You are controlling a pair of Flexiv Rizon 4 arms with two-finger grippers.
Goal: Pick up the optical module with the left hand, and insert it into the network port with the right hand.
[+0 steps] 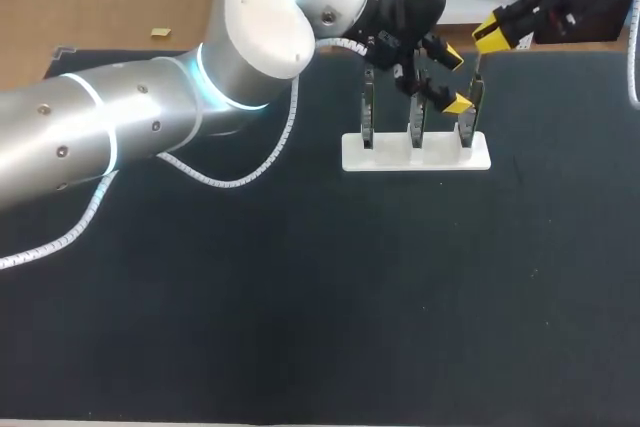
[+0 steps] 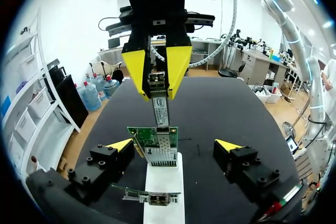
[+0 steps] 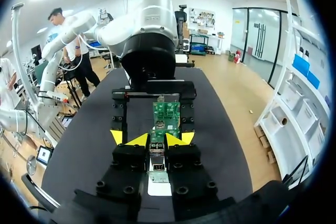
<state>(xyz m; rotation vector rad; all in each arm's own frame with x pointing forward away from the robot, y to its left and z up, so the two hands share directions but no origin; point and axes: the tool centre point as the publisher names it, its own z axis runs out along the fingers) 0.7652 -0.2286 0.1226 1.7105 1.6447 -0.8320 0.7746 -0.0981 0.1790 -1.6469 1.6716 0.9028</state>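
You are at the push-in step. Your right gripper (image 2: 157,94) pinches the optical module (image 2: 160,113) tight, and the module's end sits right at the network port (image 2: 160,153) on the green board (image 2: 140,136). Your left gripper (image 2: 174,145) is spread wide, one finger on each side of that board. Next, I think you need a straight, gentle push. In the upper right of the head view, the white stand (image 1: 390,159) holds three boards (image 1: 417,122) standing up.
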